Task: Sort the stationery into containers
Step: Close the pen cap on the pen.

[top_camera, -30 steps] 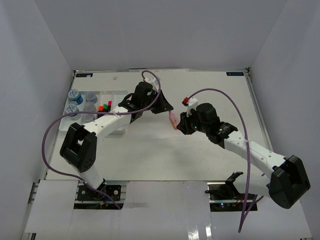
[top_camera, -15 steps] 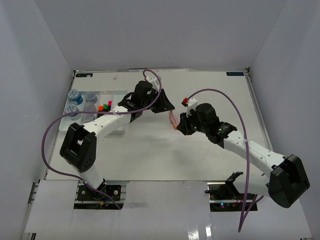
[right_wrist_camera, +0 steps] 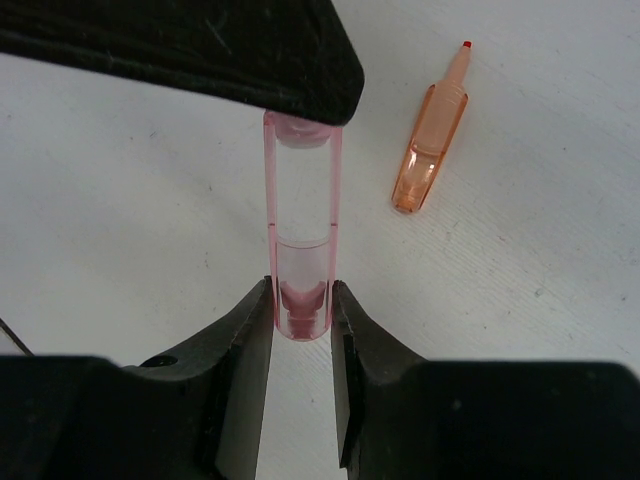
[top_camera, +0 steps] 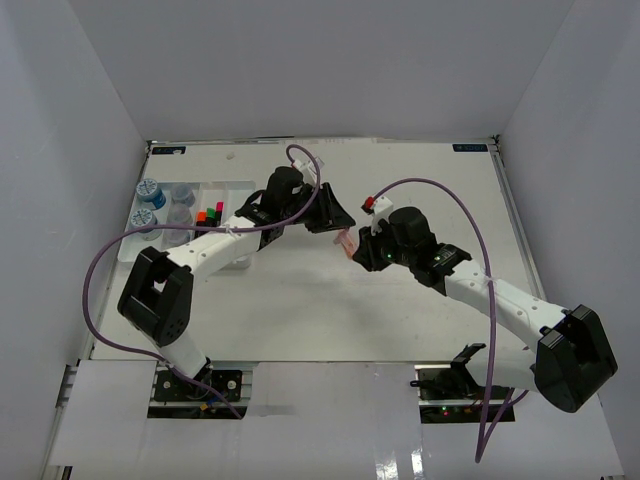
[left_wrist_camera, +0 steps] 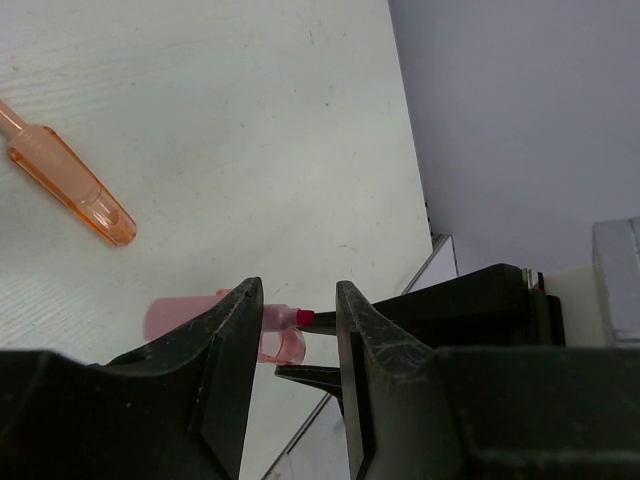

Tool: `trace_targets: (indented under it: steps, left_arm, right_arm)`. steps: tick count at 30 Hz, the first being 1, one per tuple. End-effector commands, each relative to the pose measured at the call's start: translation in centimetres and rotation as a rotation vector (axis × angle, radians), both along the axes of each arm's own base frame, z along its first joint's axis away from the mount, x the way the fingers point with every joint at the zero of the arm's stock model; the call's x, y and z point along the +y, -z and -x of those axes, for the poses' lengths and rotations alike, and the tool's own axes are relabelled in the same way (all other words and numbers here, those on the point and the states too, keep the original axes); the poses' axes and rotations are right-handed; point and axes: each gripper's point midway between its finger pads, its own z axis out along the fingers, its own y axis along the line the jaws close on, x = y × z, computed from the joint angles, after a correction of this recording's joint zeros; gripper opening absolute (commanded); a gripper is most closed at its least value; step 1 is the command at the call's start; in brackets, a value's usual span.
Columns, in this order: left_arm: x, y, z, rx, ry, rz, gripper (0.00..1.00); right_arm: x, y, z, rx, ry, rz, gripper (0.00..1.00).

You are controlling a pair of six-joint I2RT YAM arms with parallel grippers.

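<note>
The white table [top_camera: 300, 295] is carrying both arms; mid-frame, the right gripper [right_wrist_camera: 300, 300] is pinching a pink marker [right_wrist_camera: 300, 190], its tip lying between the left gripper [left_wrist_camera: 298, 300]'s parted jaws. An orange marker [right_wrist_camera: 428, 150] is lying nearby.

Pink marker [right_wrist_camera: 300, 265] is reading as translucent glossy plastic, orange marker [right_wrist_camera: 428, 150] beside it likewise. Table [right_wrist_camera: 560, 300] is showing matt, faintly scuffed.

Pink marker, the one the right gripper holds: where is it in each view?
Top external: pink marker near the picture's centre.
Left wrist: low centre, between the fingers.
Right wrist: centre, vertical, lower end in the right gripper.
Shared landmark: the left gripper at the marker's other end.
</note>
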Motion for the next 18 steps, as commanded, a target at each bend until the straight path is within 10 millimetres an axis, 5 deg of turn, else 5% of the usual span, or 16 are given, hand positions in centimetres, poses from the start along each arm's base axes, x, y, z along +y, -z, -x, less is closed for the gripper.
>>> trace_targets:
  steps: [1,18]
  left_arm:
    - [-0.18,-2.36,1.51,-0.002,0.036,0.078,0.46]
    - [-0.5,-2.33,2.36,0.002,0.041,0.087,0.44]
  right_arm:
    - [0.58,-0.9,-0.4,-0.024,0.0,-0.028,0.27]
    - [0.5,-0.79,-0.54,-0.044,0.019,-0.051,0.27]
